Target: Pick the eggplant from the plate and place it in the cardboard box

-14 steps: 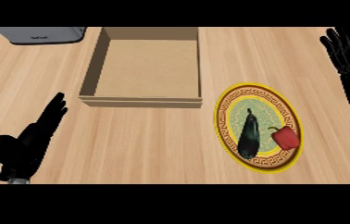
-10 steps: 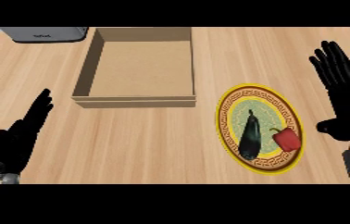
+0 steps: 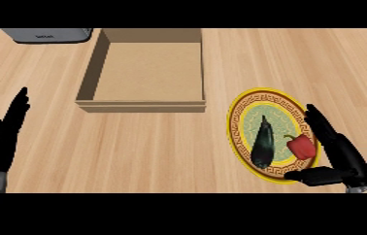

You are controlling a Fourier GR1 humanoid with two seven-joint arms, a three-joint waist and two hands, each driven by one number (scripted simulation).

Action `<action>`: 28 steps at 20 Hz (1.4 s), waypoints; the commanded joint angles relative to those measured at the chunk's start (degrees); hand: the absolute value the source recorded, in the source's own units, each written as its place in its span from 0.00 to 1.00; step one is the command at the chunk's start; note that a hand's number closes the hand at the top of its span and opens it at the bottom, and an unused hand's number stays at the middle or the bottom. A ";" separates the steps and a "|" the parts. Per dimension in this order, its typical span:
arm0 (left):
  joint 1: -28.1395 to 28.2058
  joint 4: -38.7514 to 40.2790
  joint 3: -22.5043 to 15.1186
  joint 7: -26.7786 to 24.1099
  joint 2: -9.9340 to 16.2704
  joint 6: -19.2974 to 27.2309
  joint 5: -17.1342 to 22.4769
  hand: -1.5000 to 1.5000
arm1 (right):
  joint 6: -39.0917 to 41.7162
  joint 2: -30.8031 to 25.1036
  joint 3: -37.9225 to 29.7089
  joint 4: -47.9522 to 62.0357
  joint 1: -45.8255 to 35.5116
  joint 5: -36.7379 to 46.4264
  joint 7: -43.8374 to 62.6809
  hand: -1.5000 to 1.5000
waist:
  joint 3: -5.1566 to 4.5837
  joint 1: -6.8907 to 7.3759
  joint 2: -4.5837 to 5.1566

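Dark eggplant (image 3: 263, 142) on plate (image 3: 243, 108)

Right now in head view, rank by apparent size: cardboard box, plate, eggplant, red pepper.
1. cardboard box
2. plate
3. eggplant
4. red pepper
All rest on the counter, so the order looks reliable.
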 commanded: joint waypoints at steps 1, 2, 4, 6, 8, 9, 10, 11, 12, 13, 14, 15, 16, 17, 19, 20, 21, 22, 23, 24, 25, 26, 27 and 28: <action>-1.19 4.91 -0.60 -1.81 -2.06 1.06 -2.04 0.50 | 3.66 4.35 -2.62 5.59 6.67 -4.64 -13.80 0.00 | 0.07 -0.29 -0.30; -4.84 6.24 -0.85 -0.10 -2.21 1.32 -3.26 0.50 | 4.91 4.47 -2.99 7.94 5.19 -4.16 -16.48 0.00 | 0.05 0.03 -0.30; -4.14 4.85 0.91 0.22 -0.66 -0.88 -2.01 0.50 | 11.18 0.11 -5.49 15.31 5.60 -2.96 -25.16 0.00 | 0.06 0.77 -0.39; -2.23 7.67 1.12 -5.24 -2.31 -1.06 -2.78 0.50 | 8.68 -4.34 -6.16 14.58 0.99 1.60 -21.08 0.00 | -0.03 1.18 -0.42; -4.84 5.48 0.52 -0.28 -2.32 -1.46 -2.48 0.50 | 6.17 -5.67 -3.87 16.94 -2.82 6.93 -18.80 0.00 | 0.01 1.57 -0.38; -5.46 5.34 0.59 0.25 -1.25 -0.92 -3.36 0.50 | 6.24 -8.21 -1.21 14.26 -0.51 10.55 -18.26 0.00 | -0.01 1.43 -0.41; -5.14 8.90 0.23 -3.32 -3.83 0.90 -4.16 0.50 | 7.98 -10.85 0.51 11.45 -1.48 11.68 -13.91 0.00 | -0.18 1.17 -0.28; -6.17 6.32 0.63 0.02 -1.07 -1.79 -3.43 0.50 | 7.46 -9.43 2.47 11.79 -2.37 13.49 -12.88 0.00 | -0.07 1.56 -0.42; -6.47 7.30 0.09 -0.70 -2.63 -0.33 -4.26 0.50 | 10.27 -11.95 2.71 12.24 -5.14 13.64 -10.18 0.00 | -0.10 1.78 -0.32; -6.81 7.32 -0.92 -0.17 -3.98 0.41 -5.07 0.50 | 13.29 -13.34 2.61 13.24 -7.35 13.00 -8.64 0.00 | -0.08 1.80 -0.30; -7.31 7.10 1.03 0.68 -1.73 -2.31 -3.24 0.50 | 13.04 -12.49 4.22 11.66 -6.19 14.50 -7.97 0.00 | -0.08 1.53 -0.44; -5.93 7.89 -1.26 -1.64 -4.90 1.07 -6.21 0.50 | 15.97 -14.61 4.28 11.01 -7.10 14.15 -6.46 0.00 | -0.11 1.44 -0.43; -7.11 8.75 -1.88 -1.22 -5.92 0.68 -6.00 0.50 | 19.06 -14.65 4.78 13.86 -12.18 13.60 -4.17 0.00 | -0.09 2.01 -0.23; -5.11 8.18 2.19 -3.21 -1.37 -2.81 -3.25 0.50 | 20.09 -15.17 5.10 11.90 -11.54 13.54 -1.51 0.00 | -0.11 2.09 -0.45; -7.48 7.11 -1.11 0.22 -5.18 0.75 -6.36 0.50 | 21.11 -14.15 8.85 13.94 -14.37 17.48 0.55 0.00 | -0.06 2.18 -0.32; -5.29 8.81 -0.46 -3.48 -5.10 -0.84 -5.43 0.50 | 23.23 -14.59 9.12 17.55 -16.25 18.24 -1.41 0.00 | -0.05 2.51 -0.22; -5.91 8.90 0.35 -1.81 -4.53 -0.75 -5.56 0.50 | 24.73 -14.04 10.00 15.13 -15.52 17.93 1.72 0.00 | -0.07 1.90 -0.39; -7.80 12.96 1.36 -4.50 -4.63 -1.05 -6.01 0.50 | 25.24 -13.33 10.27 17.71 -17.25 19.24 0.55 0.00 | -0.07 1.64 -0.28; -5.88 7.91 1.26 -1.10 -3.69 -1.71 -5.51 0.50 | 27.81 -13.61 10.38 13.77 -16.83 17.68 4.75 0.00 | -0.07 1.64 -0.53; -4.24 5.33 1.02 -1.06 -4.60 -1.60 -5.66 0.50 | 28.65 -11.92 9.71 18.63 -20.30 18.34 3.48 0.00 | -0.03 1.98 -0.47; -2.49 7.03 2.26 -5.15 -4.64 -2.02 -5.26 0.50 | 28.52 -10.03 10.03 15.79 -20.55 17.89 8.29 0.00 | -0.07 1.79 -0.51; -7.50 12.37 1.62 -5.10 -7.10 -0.35 -7.10 0.50 | 29.87 -9.44 10.25 17.77 -22.46 18.65 7.95 0.00 | -0.07 1.41 -0.39; -9.14 9.22 3.20 -0.19 -3.75 -2.60 -6.56 0.50 | 29.20 -8.08 10.19 21.44 -23.60 20.33 6.26 0.00 | -0.03 1.58 -0.40; -5.82 7.89 1.84 -0.39 -6.14 -1.41 -7.15 0.50 | 28.63 -8.03 11.62 17.82 -21.84 22.12 8.35 0.00 | -0.04 1.48 -0.50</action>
